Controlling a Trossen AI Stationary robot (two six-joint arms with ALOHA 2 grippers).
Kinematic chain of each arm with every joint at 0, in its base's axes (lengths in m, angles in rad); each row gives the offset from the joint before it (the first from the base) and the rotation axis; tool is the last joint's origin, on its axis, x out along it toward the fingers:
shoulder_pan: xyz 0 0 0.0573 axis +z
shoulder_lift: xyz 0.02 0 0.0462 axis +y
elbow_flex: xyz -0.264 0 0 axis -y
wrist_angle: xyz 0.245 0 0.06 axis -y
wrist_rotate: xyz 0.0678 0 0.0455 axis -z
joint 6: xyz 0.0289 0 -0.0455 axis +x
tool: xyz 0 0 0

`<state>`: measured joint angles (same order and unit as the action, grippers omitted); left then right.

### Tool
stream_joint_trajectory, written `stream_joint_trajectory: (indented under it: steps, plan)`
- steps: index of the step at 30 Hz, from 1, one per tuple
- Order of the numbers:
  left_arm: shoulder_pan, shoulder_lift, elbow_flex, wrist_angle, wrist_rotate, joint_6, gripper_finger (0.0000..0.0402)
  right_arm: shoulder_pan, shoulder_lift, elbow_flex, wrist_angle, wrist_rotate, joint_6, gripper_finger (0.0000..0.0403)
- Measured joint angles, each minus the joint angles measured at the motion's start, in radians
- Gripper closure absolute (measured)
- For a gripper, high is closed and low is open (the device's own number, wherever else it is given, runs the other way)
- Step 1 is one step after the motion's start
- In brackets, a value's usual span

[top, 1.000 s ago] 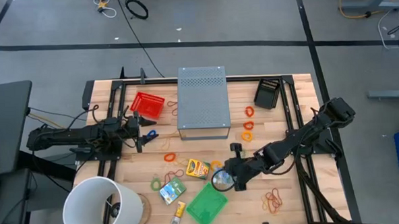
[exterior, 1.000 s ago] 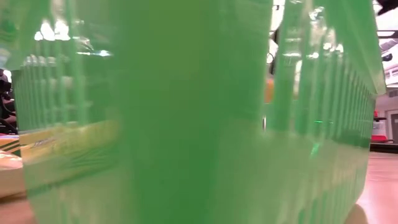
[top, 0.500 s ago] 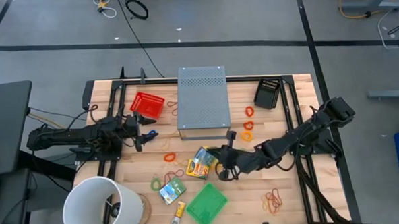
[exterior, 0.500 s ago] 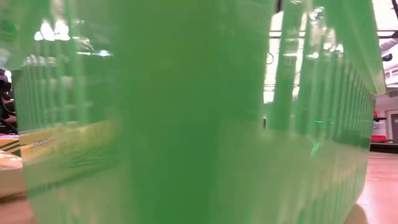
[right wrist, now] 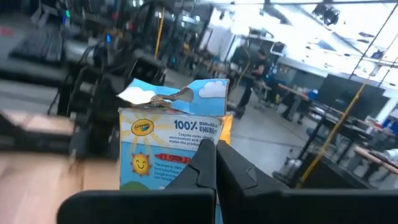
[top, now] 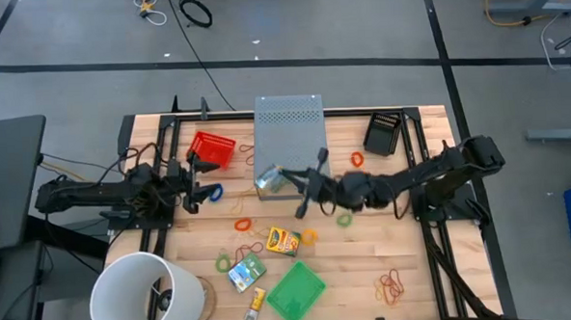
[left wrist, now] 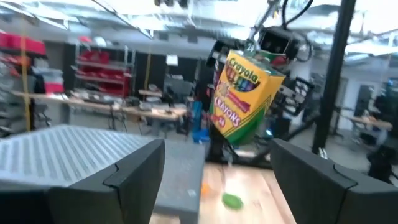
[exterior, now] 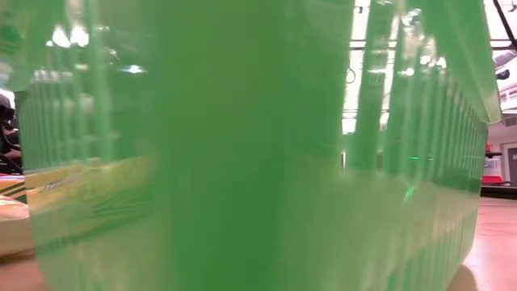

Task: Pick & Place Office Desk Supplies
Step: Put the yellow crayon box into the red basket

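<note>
Two arms reach over the wooden surface (top: 425, 270). At the near edge stand a white bucket (top: 142, 296) and a green basket (top: 296, 290), the basket so close to the low camera that it fills that view. Just beyond the basket lie a green-white packet (top: 246, 273) and a second crayon box (top: 282, 241), flat on the boards. A heap of red bands (top: 392, 287) lies near the right corner, well apart from them, and farther in are an orange band (top: 242, 225) and a green band (top: 344, 218).

Past these, the right claw (top: 291, 182) is stretched toward the middle and clamped on a crayon box (top: 270, 180), which hangs clear of the surface, tilted, just in front of the grey box (top: 289, 140). On the left, the left claw (top: 197, 178) has its fingers spread wide with nothing between them, a blue band (top: 213, 192) just beside it and a red tray (top: 211, 149) just behind. A black tray (top: 383, 134) sits at the far right.
</note>
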<state>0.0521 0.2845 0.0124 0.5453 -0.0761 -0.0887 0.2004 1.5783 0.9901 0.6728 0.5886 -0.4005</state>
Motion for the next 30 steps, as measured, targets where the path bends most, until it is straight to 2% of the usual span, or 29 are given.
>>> stream_joint_trajectory:
  steps: [6, 13, 21, 26, 30]
  plan:
    - [0.001, 0.183, 0.001, 0.239, -0.064, 0.037, 0.011, -0.121, 0.038, 0.001, 0.13, -0.174, 0.034, 0.0403]
    - [0.002, 0.47, 0.059, 0.457, -0.139, 0.049, 0.011, -0.2, 0.089, 0.002, 0.23, -0.268, 0.058, 0.0403]
    - [0.002, 0.783, 0.231, 0.537, -0.255, 0.126, 0.011, -0.235, 0.121, 0.002, 0.276, -0.294, 0.081, 0.0403]
    - [0.002, 0.899, 0.288, 0.585, -0.279, 0.158, 0.011, -0.241, 0.12, 0.001, 0.278, -0.279, 0.071, 0.0403]
    - [0.002, 0.943, 0.291, 0.665, -0.308, 0.161, 0.011, -0.24, 0.118, 0.001, 0.277, -0.24, 0.072, 0.0403]
